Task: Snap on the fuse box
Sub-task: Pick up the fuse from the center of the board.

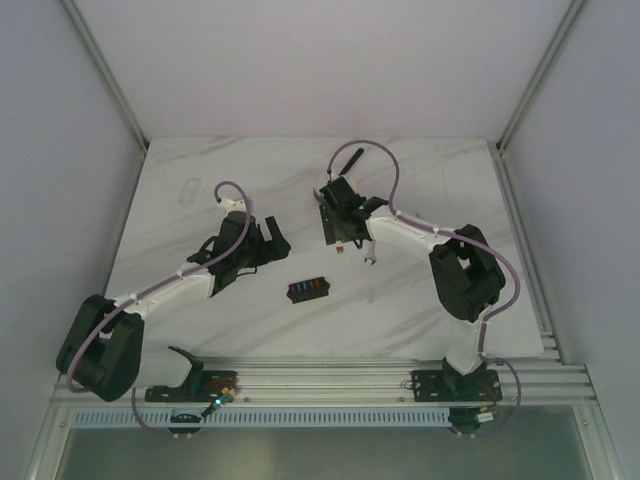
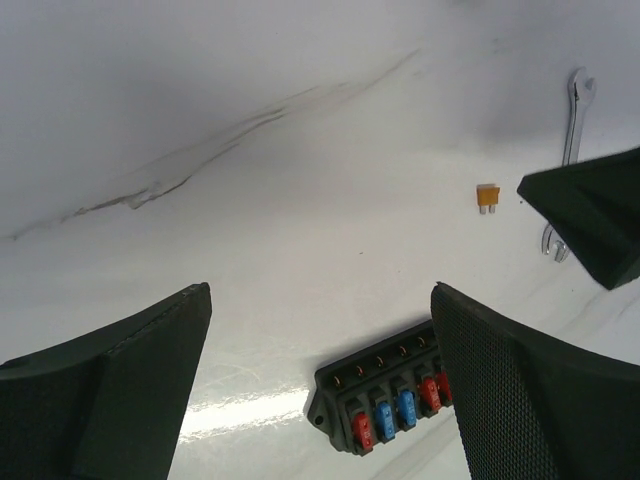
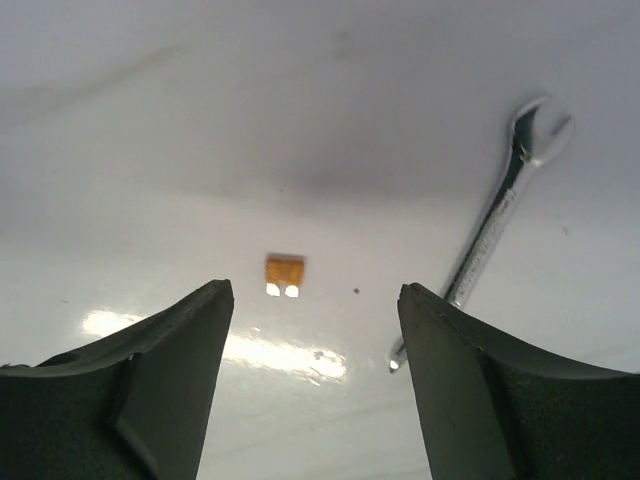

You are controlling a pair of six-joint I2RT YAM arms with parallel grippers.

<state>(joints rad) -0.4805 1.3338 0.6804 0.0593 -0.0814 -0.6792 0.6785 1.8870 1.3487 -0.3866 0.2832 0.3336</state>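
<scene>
The fuse box is a small black box with a row of red and blue fuses, lying flat mid-table. In the left wrist view the fuse box sits low between my fingers, nearer the right one. My left gripper hovers up-left of the box, open and empty. My right gripper is open above the table, up-right of the box, with nothing between its fingers. One right finger shows at the edge of the left wrist view.
A loose orange fuse lies just ahead of the right gripper. A silver wrench lies beside it. A black stick-like object rests at the back. A faint clear piece lies at the far left.
</scene>
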